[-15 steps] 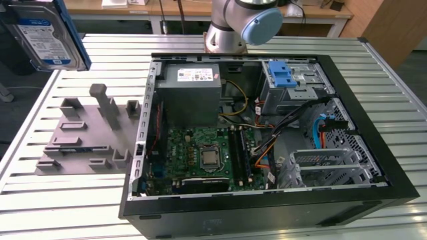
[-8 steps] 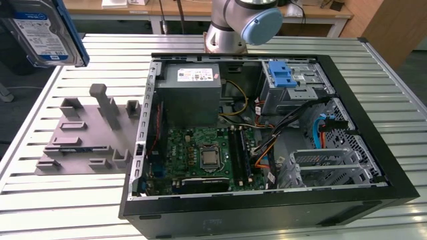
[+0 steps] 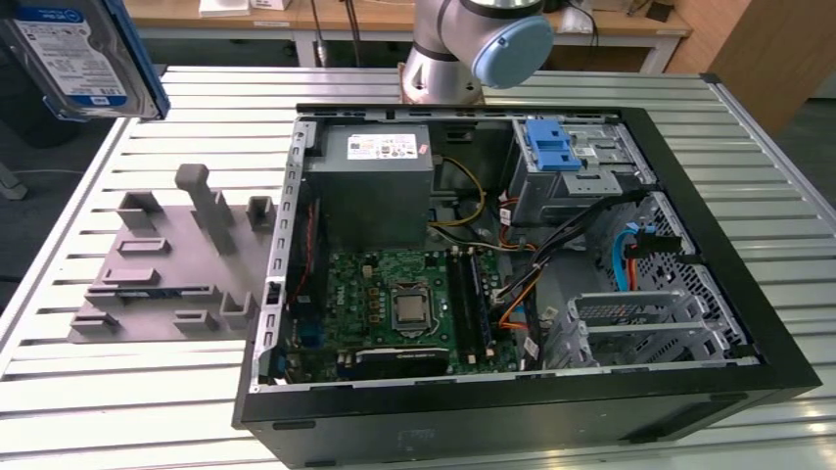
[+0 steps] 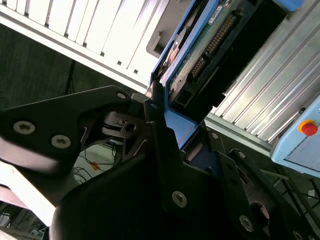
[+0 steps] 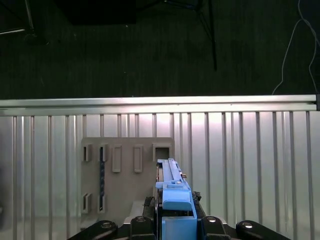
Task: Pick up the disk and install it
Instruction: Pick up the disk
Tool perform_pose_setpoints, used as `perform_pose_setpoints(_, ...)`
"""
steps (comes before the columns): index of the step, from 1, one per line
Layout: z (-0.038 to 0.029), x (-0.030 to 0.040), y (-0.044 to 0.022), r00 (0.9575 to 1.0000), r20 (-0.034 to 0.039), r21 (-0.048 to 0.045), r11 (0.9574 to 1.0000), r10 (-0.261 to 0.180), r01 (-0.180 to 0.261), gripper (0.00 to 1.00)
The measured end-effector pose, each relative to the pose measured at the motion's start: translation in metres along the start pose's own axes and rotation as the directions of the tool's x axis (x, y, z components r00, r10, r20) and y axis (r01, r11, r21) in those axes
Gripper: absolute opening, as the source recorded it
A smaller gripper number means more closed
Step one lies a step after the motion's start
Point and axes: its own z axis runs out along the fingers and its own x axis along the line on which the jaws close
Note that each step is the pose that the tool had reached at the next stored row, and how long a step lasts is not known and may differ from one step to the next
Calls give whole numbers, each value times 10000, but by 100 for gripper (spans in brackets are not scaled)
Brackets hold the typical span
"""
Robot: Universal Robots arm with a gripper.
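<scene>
Quick status from my end: I'd call the pick-up half done and the install half not started. The disk [image 3: 81, 54] hangs in the air at the far end of the exterior view's left, well apart from the open case [image 3: 731, 323] and above the table [image 3: 105, 392]. In the second wrist view the gripper [image 4: 167, 117] has its jaws pinching the disk by its blue carrier [image 4: 175, 131], one dark finger [image 4: 156, 112] flat against the side. In the first wrist view I see the disk edge-on, standing straight out from the jaws, with the grey plate [image 5: 127, 175] and its slots on the table beyond it.

My guess is the disk belongs in the empty metal bay at the near corner of the case on the exterior view's right. Getting it there would mean a long carry across the case and a turn so the carrier lines up with the bay rails, staying off the cables [image 3: 575, 230] near that corner.

Stuff I can't make out:
- The frame corner of the exterior view cuts the disk off, so I only get part of its label.
- I can't tell which way the bay's mouth faces, because cables and sheet metal clutter it.
- The finger bodies cover much of the carrier in the second wrist view, so I can't judge how deep the grip sits.
</scene>
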Motion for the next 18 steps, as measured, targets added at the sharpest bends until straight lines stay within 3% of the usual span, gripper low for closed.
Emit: perform_pose_setpoints(18, -305, -6, 5, 10000, -1, -1, 10000, 0, 0, 36)
